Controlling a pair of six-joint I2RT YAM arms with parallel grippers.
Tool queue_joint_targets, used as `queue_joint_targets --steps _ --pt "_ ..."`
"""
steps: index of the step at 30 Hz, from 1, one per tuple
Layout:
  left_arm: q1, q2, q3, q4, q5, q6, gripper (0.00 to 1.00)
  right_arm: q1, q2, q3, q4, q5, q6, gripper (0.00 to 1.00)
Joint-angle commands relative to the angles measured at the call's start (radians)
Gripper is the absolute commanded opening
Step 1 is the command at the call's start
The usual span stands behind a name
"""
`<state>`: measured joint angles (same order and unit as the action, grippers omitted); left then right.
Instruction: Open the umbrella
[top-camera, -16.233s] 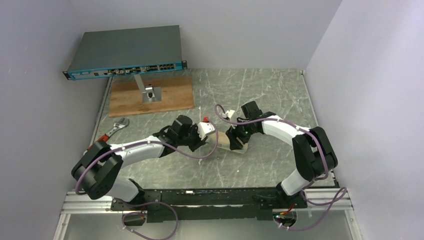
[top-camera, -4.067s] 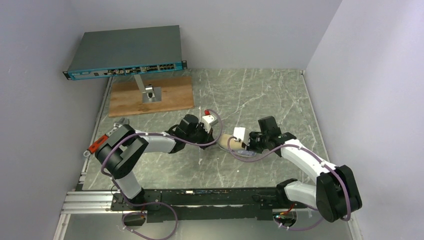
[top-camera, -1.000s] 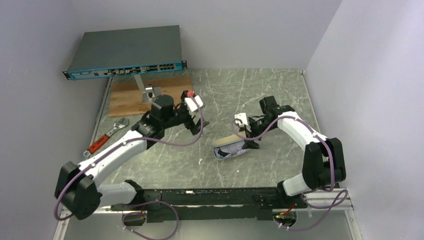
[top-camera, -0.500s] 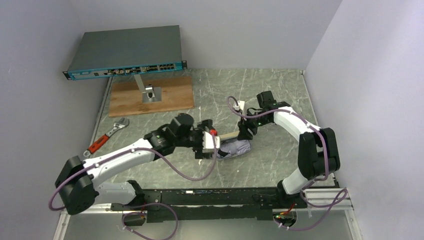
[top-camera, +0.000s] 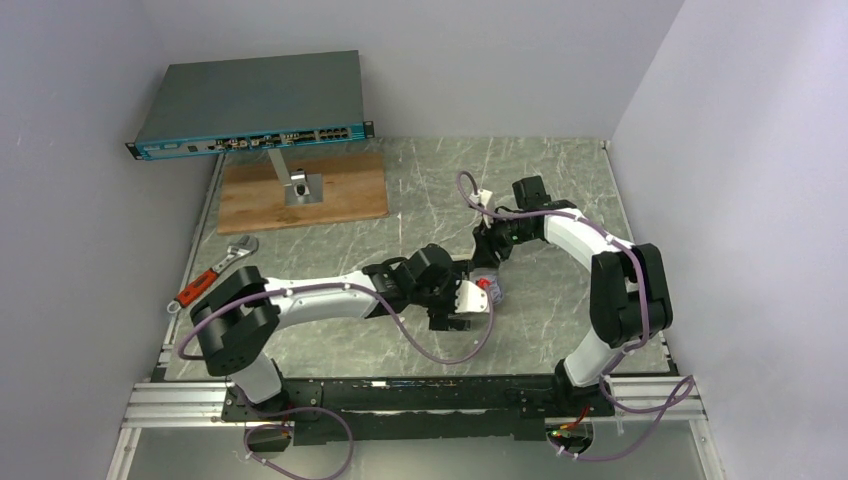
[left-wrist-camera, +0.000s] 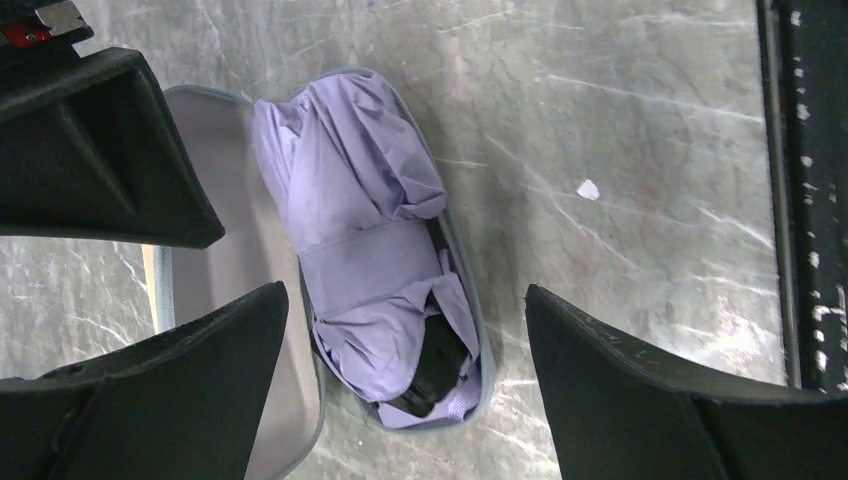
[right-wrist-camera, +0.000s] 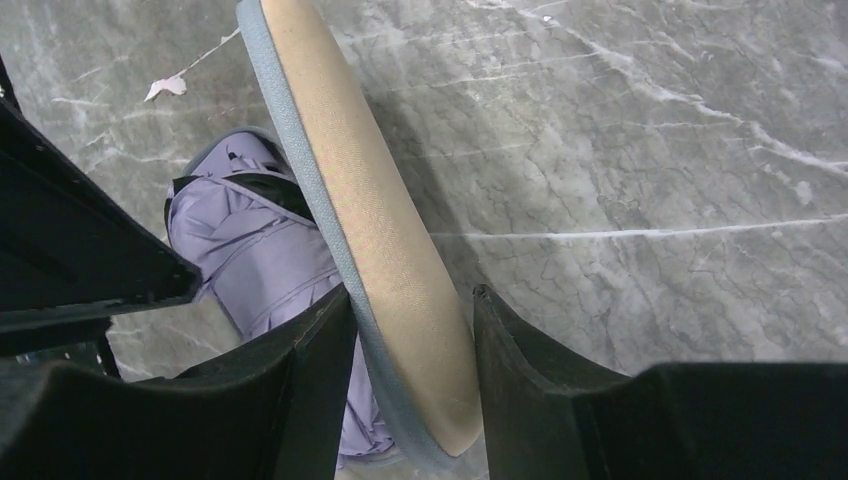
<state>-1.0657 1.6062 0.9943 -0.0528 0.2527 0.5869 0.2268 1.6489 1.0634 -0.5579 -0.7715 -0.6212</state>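
Observation:
The umbrella (left-wrist-camera: 365, 260) lies folded as a lavender bundle with a black end, inside an open zip case (left-wrist-camera: 478, 330). In the left wrist view my left gripper (left-wrist-camera: 405, 300) hangs open right above it, one finger on each side, touching nothing. The case's cream lid (right-wrist-camera: 370, 230) with its grey zip edge stands up on edge. My right gripper (right-wrist-camera: 412, 295) is shut on that lid near its lower end. The umbrella (right-wrist-camera: 250, 250) shows beside the lid. In the top view my left gripper (top-camera: 468, 300) covers the case, and my right gripper (top-camera: 487, 255) is just behind it.
A wooden board (top-camera: 340, 195) with a metal stand (top-camera: 297, 185) sits at the back left, under a grey network switch (top-camera: 250, 100). An adjustable wrench (top-camera: 215, 270) lies at the left edge. A small white scrap (left-wrist-camera: 588, 188) lies on the marble table. Walls close both sides.
My left arm has swung from the back left down over the case, still open. My right gripper has closed on the lid and raised it upright.

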Motion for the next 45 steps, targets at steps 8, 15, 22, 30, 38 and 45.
queue_joint_targets --steps 8,15,22,30,38,45 --pt "0.004 0.146 0.111 0.055 -0.064 -0.099 0.54 -0.045 0.048 0.0 0.044 -0.039 0.087 0.44" --pt "0.004 0.227 0.137 -0.022 -0.137 -0.069 0.68 -0.048 0.054 -0.015 0.06 -0.04 0.102 0.43" --pt "0.004 0.206 0.142 -0.035 -0.133 -0.041 0.33 -0.048 0.019 -0.065 0.118 0.021 0.119 0.27" --pt "0.014 0.197 0.145 -0.032 -0.141 -0.007 0.0 -0.048 -0.008 -0.079 0.128 0.017 0.119 0.13" --pt "0.024 0.267 0.184 -0.077 -0.186 -0.013 0.59 -0.047 -0.021 -0.079 0.107 -0.011 0.101 0.09" --pt "0.024 0.334 0.222 -0.123 -0.216 -0.005 0.42 -0.047 -0.015 -0.077 0.112 -0.002 0.098 0.07"
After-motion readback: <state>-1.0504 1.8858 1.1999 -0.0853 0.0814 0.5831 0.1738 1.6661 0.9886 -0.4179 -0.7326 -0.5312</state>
